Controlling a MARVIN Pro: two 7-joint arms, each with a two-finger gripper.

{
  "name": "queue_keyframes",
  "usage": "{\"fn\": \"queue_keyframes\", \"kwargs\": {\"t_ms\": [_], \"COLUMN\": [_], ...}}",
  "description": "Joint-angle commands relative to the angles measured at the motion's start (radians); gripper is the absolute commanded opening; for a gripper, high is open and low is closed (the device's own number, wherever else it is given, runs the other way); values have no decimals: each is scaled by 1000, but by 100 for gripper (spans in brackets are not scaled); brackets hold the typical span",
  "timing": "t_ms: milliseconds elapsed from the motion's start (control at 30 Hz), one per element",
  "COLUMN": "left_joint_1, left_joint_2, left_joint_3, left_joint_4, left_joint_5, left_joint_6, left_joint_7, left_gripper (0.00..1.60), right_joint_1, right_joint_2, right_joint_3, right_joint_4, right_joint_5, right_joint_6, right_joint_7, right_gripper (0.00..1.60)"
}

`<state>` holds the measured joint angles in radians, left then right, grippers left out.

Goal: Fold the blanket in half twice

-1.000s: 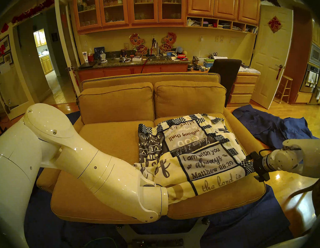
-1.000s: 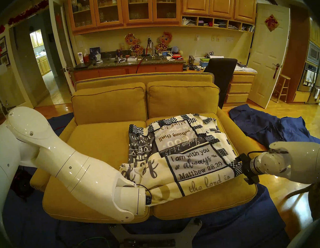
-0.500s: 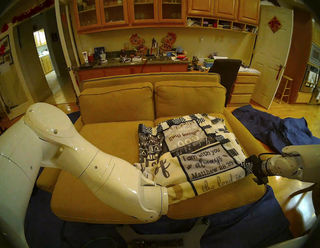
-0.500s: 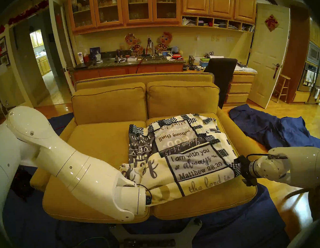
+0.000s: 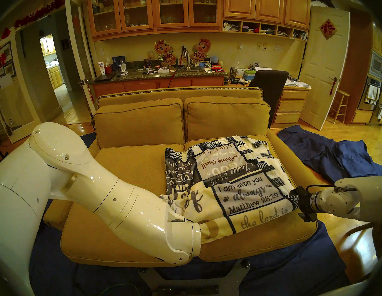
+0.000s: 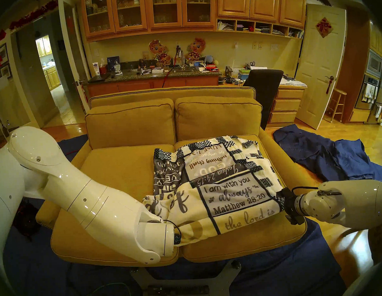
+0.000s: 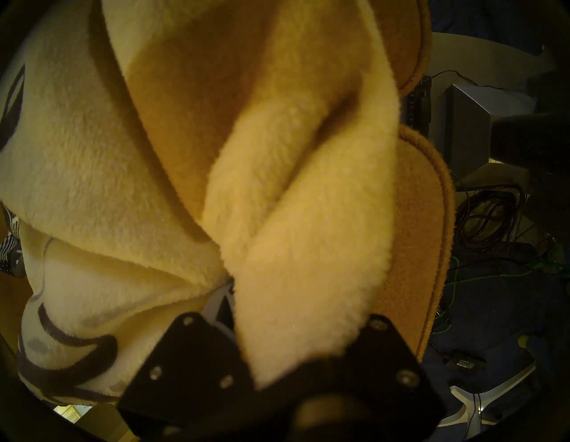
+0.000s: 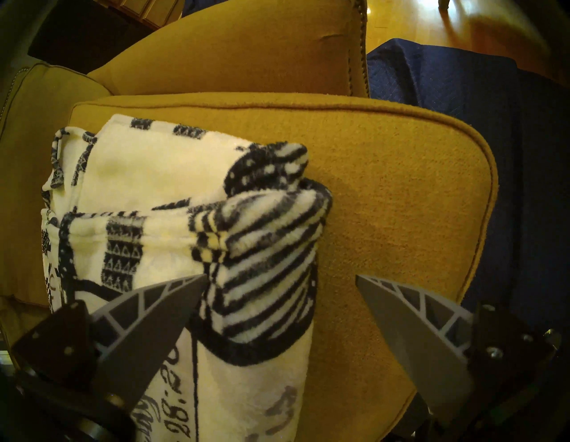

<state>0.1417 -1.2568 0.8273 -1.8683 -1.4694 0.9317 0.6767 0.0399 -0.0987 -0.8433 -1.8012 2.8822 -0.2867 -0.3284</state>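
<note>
- My left claw [image 7: 296,348] sits nearest me, pinching a bunched fold of the blanket [image 5: 243,186] at its front-left corner.
- My right claw [image 8: 277,311] stands spread astride the striped front-right corner, one finger touching fleece, the other over bare sofa [image 5: 129,169] cushion.
- The held front edge runs left to right between both claws; the blanket lies on the sofa's right seat, extending away from me.
- Only the left wrist view shows my left claw's fingers; the head views hide them.
</note>
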Motion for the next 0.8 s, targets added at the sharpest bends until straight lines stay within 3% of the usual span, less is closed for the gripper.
{"fn": "queue_keyframes", "kwargs": {"t_ms": [0,67,133,167,200,233,267,300,567,767], "left_joint_1": [0,-3,-6,-7,-6,-5,-4,-4,-8,-17], "left_joint_2": [35,39,43,45,46,47,49,51,88,135], "left_joint_3": [49,50,49,49,50,50,50,50,57,43], "left_joint_4": [38,33,27,25,24,22,21,19,-23,-114], "left_joint_5": [-3,-6,-7,-7,-7,-7,-9,-10,-27,-33], "left_joint_6": [23,25,25,25,24,23,22,21,15,-24], "left_joint_7": [6,8,11,12,14,15,19,21,50,72], "left_gripper": [0,0,0,0,0,0,0,0,0,0], "right_joint_1": [-29,-35,-41,-43,-47,-49,-53,-56,-49,-29], "right_joint_2": [-1,-1,-1,-1,-1,-1,-1,-1,-1,-2], "right_joint_3": [4,7,12,13,15,17,19,21,28,17], "right_joint_4": [-17,-21,-22,-22,-22,-21,-19,-18,23,89], "right_joint_5": [-2,-2,-2,-2,-2,-2,-2,-2,-2,-2], "right_joint_6": [-18,-26,-30,-33,-33,-34,-35,-34,0,42], "right_joint_7": [64,86,102,108,115,120,132,136,136,111], "right_gripper": [160,160,131,107,98,65,55,0,0,0]}}
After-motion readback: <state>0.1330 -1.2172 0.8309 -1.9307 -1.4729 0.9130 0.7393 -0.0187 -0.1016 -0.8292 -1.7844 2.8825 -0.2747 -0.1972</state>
